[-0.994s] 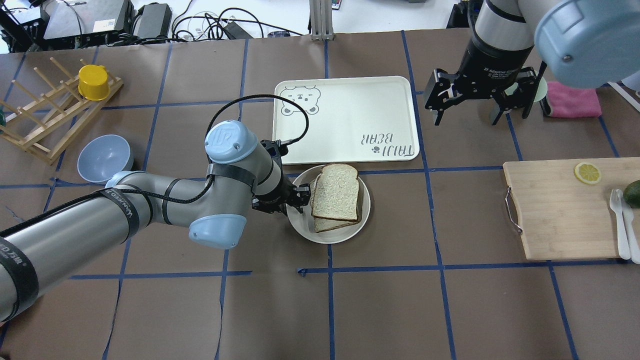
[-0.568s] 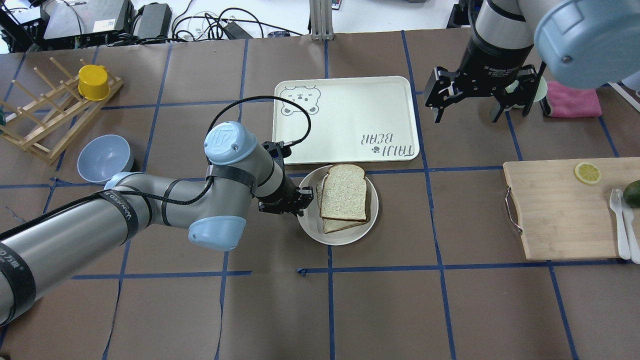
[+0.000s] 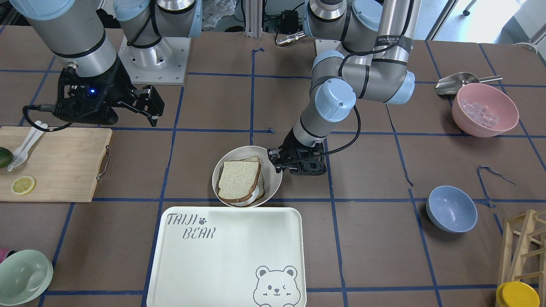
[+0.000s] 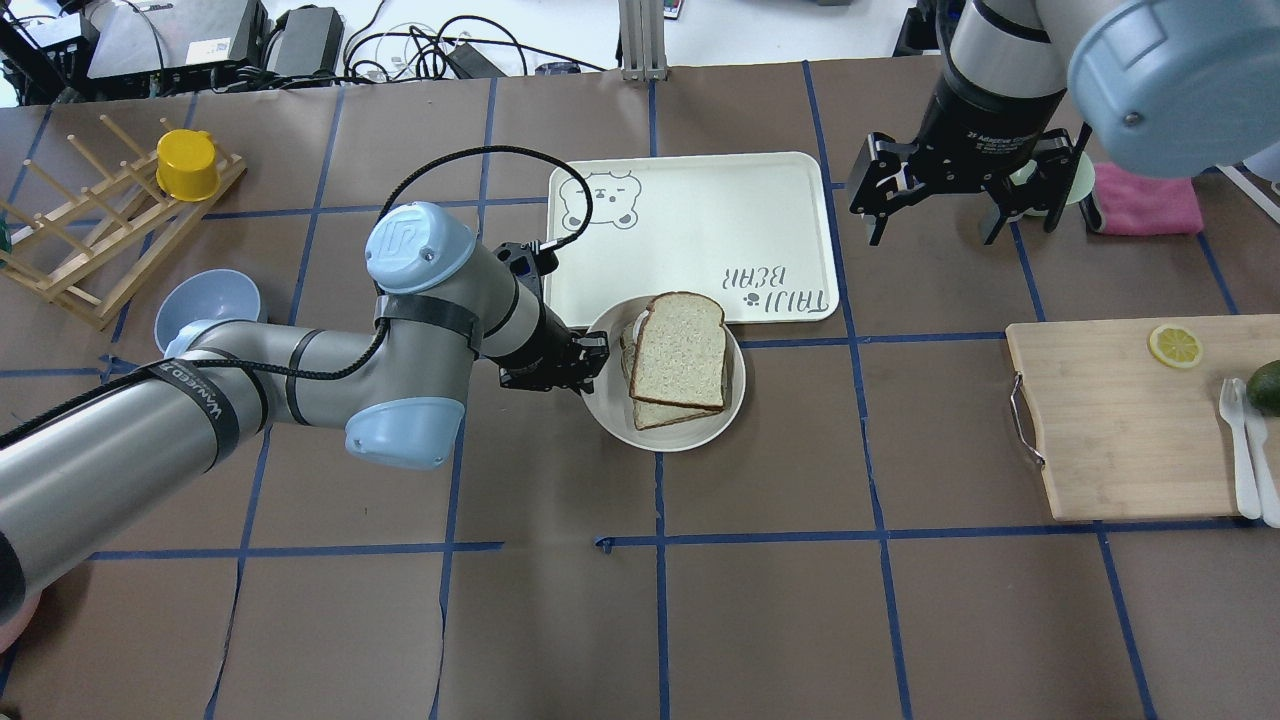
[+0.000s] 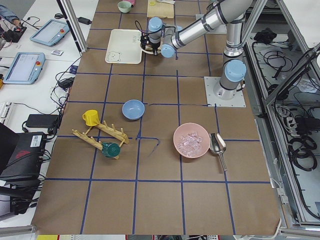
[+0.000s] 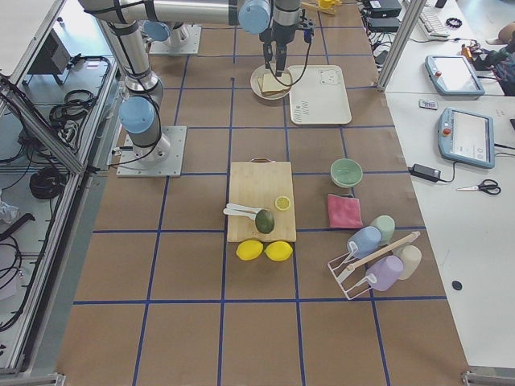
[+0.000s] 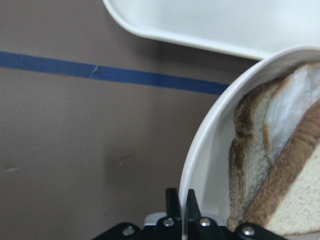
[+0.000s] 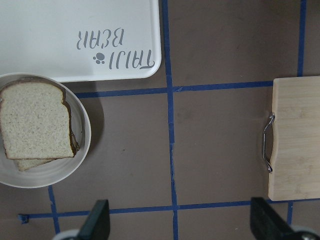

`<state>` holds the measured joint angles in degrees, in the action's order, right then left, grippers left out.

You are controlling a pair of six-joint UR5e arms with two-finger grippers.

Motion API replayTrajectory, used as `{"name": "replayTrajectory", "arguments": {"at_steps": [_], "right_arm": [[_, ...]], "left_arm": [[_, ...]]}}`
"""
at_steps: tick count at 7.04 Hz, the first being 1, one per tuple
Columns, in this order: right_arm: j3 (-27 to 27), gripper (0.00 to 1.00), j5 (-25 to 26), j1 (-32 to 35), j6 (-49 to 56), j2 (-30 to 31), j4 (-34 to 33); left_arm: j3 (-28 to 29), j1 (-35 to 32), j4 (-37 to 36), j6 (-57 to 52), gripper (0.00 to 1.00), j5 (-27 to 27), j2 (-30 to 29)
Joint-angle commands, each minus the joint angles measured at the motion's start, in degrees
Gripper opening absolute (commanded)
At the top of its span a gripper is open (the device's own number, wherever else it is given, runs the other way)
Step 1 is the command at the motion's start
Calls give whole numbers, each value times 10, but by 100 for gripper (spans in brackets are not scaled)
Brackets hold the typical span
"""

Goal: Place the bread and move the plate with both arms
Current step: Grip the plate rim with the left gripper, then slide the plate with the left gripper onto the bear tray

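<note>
Overhead clock, 12 pointing away from the robot base.

Change over the last second: the plate [image 4: 692, 438] has gone toward 12. A second ago it lay clear of the tray [image 4: 700, 215]; now its far rim overlaps the tray's near edge. I cannot tell whether that rim rests on the tray lip or is held just above it. The left arm has travelled with the plate.

Left gripper [image 4: 588, 354]: clamped on the plate rim at the plate's 9 o'clock. The left wrist view shows one finger inside the wall and one outside.

Right gripper [image 4: 932, 238]: fingers spread wide and holding nothing. It hovers over bare table well apart from the plate, at about its 2 o'clock.

Bread [image 4: 680, 350]: lies flat in the plate on top of a smaller slice [image 4: 655, 415]. Its domed top points to 12, toward the tray, and its long axis runs 12–6.

Reading: bread placement looks done. The plate move is under way on the left arm alone, and the right arm has not yet taken a share.
</note>
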<state>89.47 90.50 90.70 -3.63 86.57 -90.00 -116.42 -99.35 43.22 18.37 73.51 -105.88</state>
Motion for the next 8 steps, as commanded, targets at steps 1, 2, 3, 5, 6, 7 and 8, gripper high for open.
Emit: {"name": "replayTrajectory", "arguments": {"at_steps": [1, 2, 3, 5, 6, 7, 8], "right_arm": [[0, 100, 0, 0, 0, 0, 0], [0, 100, 0, 0, 0, 0, 0], [0, 100, 0, 0, 0, 0, 0], [0, 100, 0, 0, 0, 0, 0], [0, 100, 0, 0, 1, 0, 0], [0, 100, 0, 1, 1, 0, 0], [0, 100, -1, 1, -1, 0, 0]], "left_arm": [[46, 12, 58, 0, 0, -1, 11], [93, 20, 103, 0, 0, 0, 11], [154, 22, 134, -1, 0, -1, -4], [251, 24, 180, -1, 1, -13, -47], [293, 25, 180, 2, 1, -14, -94], [334, 25, 175, 5, 0, -40, -143], [367, 25, 175, 10, 0, -66, -184]]}}
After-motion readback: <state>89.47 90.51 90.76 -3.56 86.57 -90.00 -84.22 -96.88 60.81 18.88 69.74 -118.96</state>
